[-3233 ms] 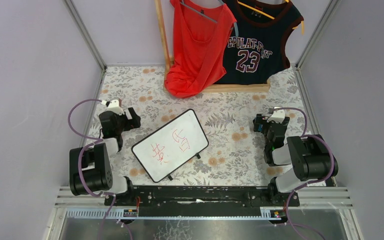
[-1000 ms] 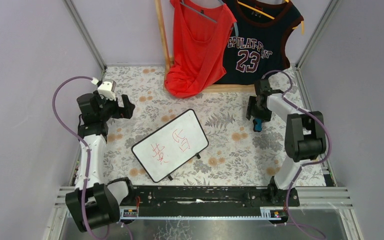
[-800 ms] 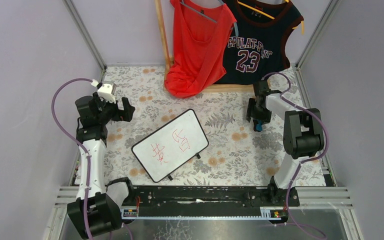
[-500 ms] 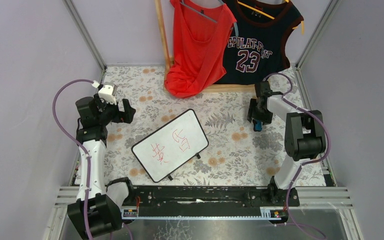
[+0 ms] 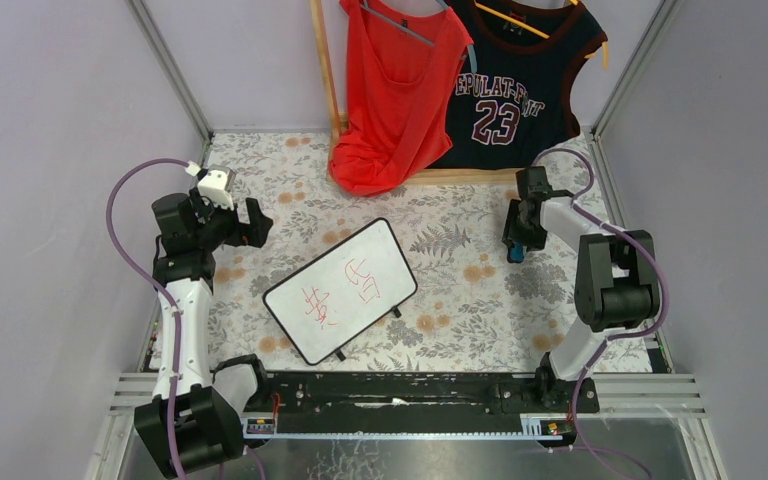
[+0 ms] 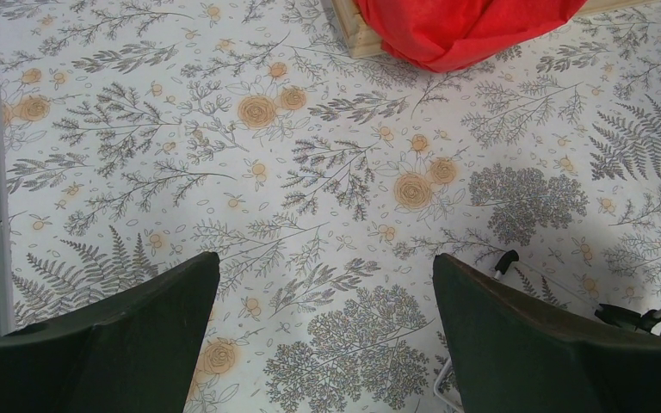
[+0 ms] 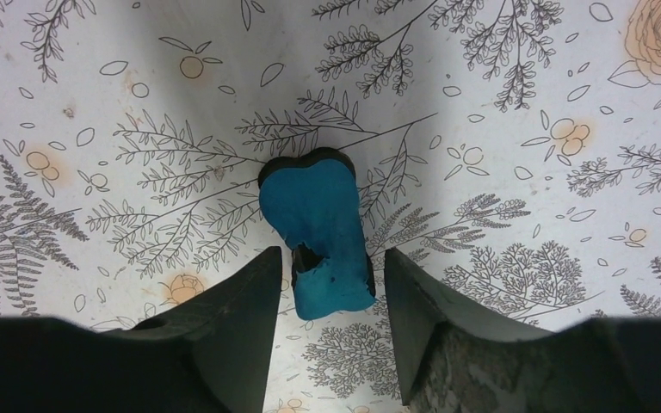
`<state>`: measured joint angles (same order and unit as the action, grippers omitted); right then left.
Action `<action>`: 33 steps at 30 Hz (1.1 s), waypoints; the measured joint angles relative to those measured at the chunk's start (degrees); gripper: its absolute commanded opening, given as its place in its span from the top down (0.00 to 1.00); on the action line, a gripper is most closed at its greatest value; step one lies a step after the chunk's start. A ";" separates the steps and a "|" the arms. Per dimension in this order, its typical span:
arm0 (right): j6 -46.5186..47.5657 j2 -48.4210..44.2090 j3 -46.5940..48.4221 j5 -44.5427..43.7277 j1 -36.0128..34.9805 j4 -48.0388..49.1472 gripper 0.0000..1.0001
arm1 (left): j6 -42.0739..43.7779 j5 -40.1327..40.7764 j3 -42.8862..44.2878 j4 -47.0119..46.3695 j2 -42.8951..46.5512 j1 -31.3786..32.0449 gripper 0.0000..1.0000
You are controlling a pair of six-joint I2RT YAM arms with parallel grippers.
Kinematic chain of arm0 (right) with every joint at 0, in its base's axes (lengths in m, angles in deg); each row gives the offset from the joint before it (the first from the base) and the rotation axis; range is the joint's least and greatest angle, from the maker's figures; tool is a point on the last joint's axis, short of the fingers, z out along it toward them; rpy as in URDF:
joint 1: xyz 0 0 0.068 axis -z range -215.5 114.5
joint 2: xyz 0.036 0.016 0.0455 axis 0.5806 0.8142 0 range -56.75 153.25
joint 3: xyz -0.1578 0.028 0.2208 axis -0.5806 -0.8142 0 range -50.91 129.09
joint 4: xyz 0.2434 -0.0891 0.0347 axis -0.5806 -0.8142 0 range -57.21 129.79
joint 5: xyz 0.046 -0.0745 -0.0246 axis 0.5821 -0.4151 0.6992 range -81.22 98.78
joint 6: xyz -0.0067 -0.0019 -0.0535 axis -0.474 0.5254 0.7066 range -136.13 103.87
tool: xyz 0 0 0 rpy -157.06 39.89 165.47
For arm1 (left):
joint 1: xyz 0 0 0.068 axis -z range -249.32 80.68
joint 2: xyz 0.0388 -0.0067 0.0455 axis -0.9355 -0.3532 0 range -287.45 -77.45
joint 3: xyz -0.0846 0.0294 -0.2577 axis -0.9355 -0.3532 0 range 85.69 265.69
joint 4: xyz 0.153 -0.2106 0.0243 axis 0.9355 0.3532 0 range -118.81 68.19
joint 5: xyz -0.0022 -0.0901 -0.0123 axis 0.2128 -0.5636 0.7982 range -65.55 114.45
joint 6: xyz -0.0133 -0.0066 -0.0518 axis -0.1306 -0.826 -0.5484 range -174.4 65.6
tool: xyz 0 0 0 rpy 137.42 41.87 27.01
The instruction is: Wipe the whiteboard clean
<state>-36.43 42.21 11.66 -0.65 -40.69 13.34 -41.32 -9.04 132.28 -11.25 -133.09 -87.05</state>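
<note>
Both arms have unfolded from rest: the right gripper (image 7: 331,255) now hangs over a blue eraser (image 7: 314,215), jaws narrowing astride it but not yet pinching, while the left gripper (image 6: 327,267) hovers, jaws wide, over the floral worktop (image 5: 460,300). Nothing is erased yet. The whiteboard (image 5: 340,290) lies mid-worktop with its red characters intact, and shirts (image 5: 395,90) hang behind between purple walls.

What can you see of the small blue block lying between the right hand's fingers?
The small blue block looks like soft foam, with a black layer showing at its far end; likely an eraser. Its outline is waisted and one long side has a torn notch. It lies flat on the floral tablecloth, between the right hand's two dark fingers, which stand either side with a thin gap showing, not yet touching it.
</note>
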 measured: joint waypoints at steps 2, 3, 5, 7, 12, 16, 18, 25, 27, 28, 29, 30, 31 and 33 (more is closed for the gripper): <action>0.02 0.22 -0.33 0.07 0.11 0.52 0.47 | 0.00 0.00 0.00 0.02 0.00 0.00 0.07; 0.02 0.33 -0.59 0.11 0.17 0.83 0.48 | 0.02 0.00 0.00 0.02 0.00 0.00 0.07; 0.04 0.44 -1.20 0.20 0.26 1.38 0.48 | 0.02 -0.02 0.00 0.04 0.00 0.00 0.07; 0.11 0.46 -1.73 0.50 0.37 1.64 0.49 | 0.02 -0.07 0.00 0.07 0.00 0.00 0.07; 0.33 0.74 -1.90 1.36 0.52 2.01 0.55 | 0.02 -0.42 0.00 0.33 0.00 0.00 0.07; 0.55 0.90 -1.92 1.90 0.57 2.64 0.64 | 0.02 -0.87 0.00 0.87 0.00 0.00 0.07; 0.66 1.05 -1.92 2.21 0.59 2.97 0.69 | 0.02 -1.20 0.00 1.38 0.00 0.00 0.07; 1.14 1.07 -1.99 3.50 0.72 3.17 0.97 | 0.20 -2.80 0.50 3.41 0.00 0.00 0.07; 1.31 0.57 -2.54 4.00 0.81 3.74 1.00 | 0.59 -3.61 1.46 4.59 -0.09 0.00 0.06; 1.31 -0.17 -3.43 4.72 0.90 4.59 1.00 | 0.83 -3.93 2.05 5.03 -0.15 0.00 0.06; 1.29 -1.14 -4.37 5.62 0.92 5.07 1.00 | 1.03 -4.33 2.69 5.44 -0.28 0.00 0.06; 1.27 -2.78 -6.01 6.69 0.81 5.79 1.00 | 1.25 -4.83 3.41 5.77 -0.46 0.00 0.06; 1.22 -4.94 -7.72 7.56 0.52 6.21 1.00 | 1.40 -5.16 3.89 5.86 -0.61 0.00 0.06; 0.96 -11.34 -11.32 8.48 -0.94 6.29 1.00 | 1.79 -6.10 4.70 6.16 -1.01 0.00 0.06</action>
<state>-35.46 30.86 0.34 7.83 -41.63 19.63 -39.52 -15.14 136.98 -5.08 -134.10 -87.05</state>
